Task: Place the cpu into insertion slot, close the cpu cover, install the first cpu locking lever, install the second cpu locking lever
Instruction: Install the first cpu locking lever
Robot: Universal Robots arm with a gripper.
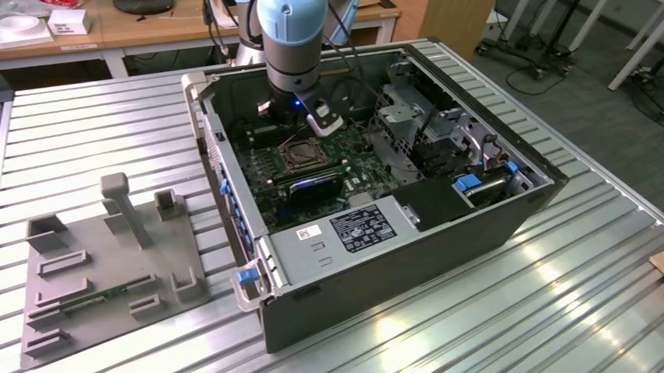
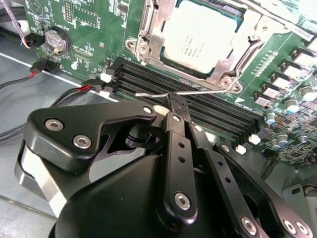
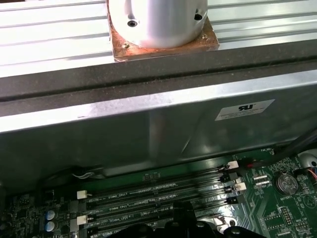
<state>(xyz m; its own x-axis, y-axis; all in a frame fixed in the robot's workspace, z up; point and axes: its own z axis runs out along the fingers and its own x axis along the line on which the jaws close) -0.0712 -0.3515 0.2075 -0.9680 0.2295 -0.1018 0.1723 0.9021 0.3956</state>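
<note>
Pinching the cpu locking lever beside the memory slots

The gripper [image 2: 174, 101] has its jaws pressed together on the thin wire cpu locking lever [image 2: 210, 91], which lies along the memory slots [image 2: 208, 114] on their socket side. The cpu [image 2: 200, 37], a pale silvery square with faint print on its face, sits just beyond the memory slots, and the silvery cpu cover [image 2: 157, 39] looks folded down around its edges. To do this well, I judge the wire should be swept along its own hinge arc and pressed low enough to tuck under its catch. The jaws should not slide off the thin rod or scrape the clips of the memory slots. Which of the two levers this is I cannot tell.
</note>
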